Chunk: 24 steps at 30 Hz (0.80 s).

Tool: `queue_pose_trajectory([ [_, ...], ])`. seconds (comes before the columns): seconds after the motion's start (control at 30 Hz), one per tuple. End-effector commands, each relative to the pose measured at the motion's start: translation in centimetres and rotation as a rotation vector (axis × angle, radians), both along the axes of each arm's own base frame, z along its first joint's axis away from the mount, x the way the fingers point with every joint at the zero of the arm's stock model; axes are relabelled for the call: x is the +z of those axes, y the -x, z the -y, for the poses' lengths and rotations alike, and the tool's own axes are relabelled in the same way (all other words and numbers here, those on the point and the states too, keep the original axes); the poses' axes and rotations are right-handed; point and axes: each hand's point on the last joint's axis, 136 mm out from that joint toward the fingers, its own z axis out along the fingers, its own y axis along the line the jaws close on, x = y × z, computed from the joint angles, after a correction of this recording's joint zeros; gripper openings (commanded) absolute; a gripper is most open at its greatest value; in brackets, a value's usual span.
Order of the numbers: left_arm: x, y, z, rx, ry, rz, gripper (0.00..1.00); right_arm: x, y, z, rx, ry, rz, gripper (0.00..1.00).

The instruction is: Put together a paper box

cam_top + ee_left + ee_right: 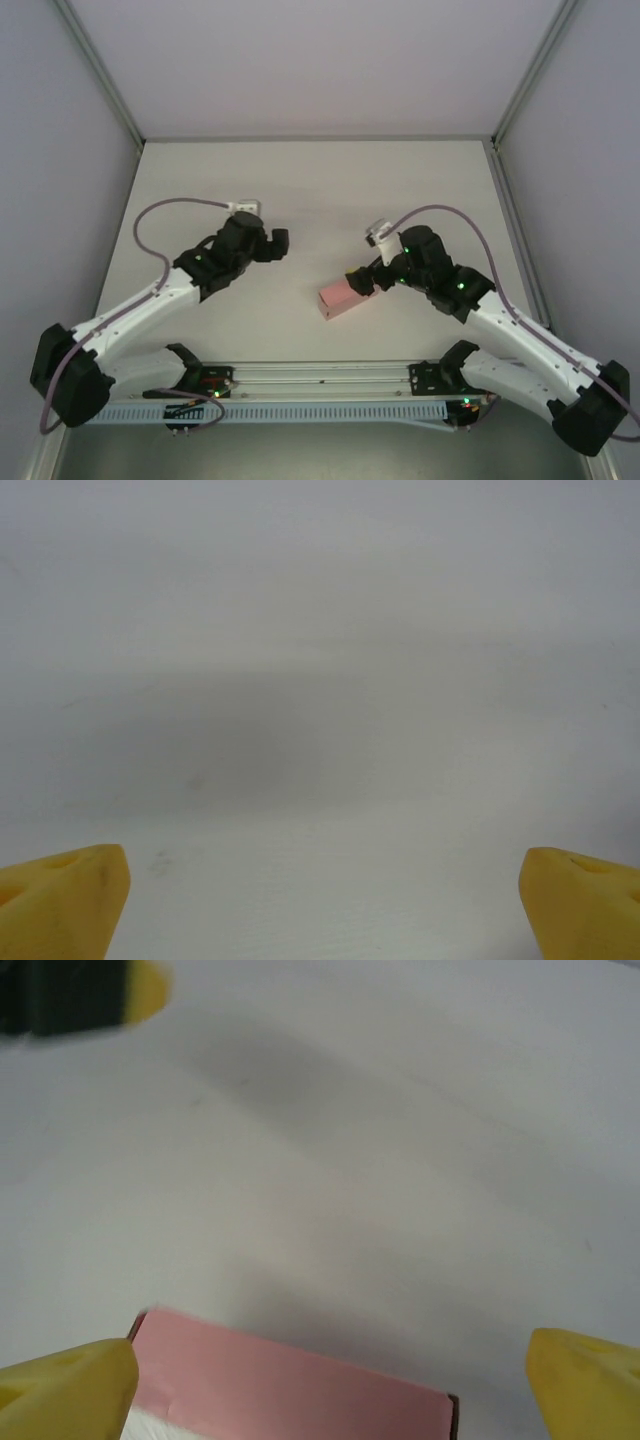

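Pink paper box (340,297), small closed rectangular block, lying flat and angled, right of frame centre; pink top face (290,1390) at bottom centre.

This looks like a robotics lab test cell. A bare white table (300,195) is boxed in by plain pale wall panels (310,60) on aluminium frame posts (103,75). A left arm (140,305) and a right arm (520,335) stand on a metal rail (320,372) beside a slotted cable duct (300,412), trailing mauve cables (138,232).
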Motion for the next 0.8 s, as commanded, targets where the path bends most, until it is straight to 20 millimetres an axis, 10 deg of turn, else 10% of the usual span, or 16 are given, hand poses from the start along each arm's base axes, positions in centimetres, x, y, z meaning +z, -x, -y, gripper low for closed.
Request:
queue_pose_trajectory([
  [0.0,-2.2,1.1,-2.1,0.028,0.032,-0.093,1.00,-1.6,4.2,-2.1,0.528,0.166,0.113,1.00],
  [0.57,-4.9,0.8,-3.9,0.055,-0.013,-0.166,1.00,-9.4,2.5,-2.1,0.803,0.668,-0.148,0.96],
  [0.77,-4.5,0.8,-3.7,0.036,-0.001,-0.147,1.00,-12.1,1.4,-1.6,0.746,0.811,-0.169,0.73],
])
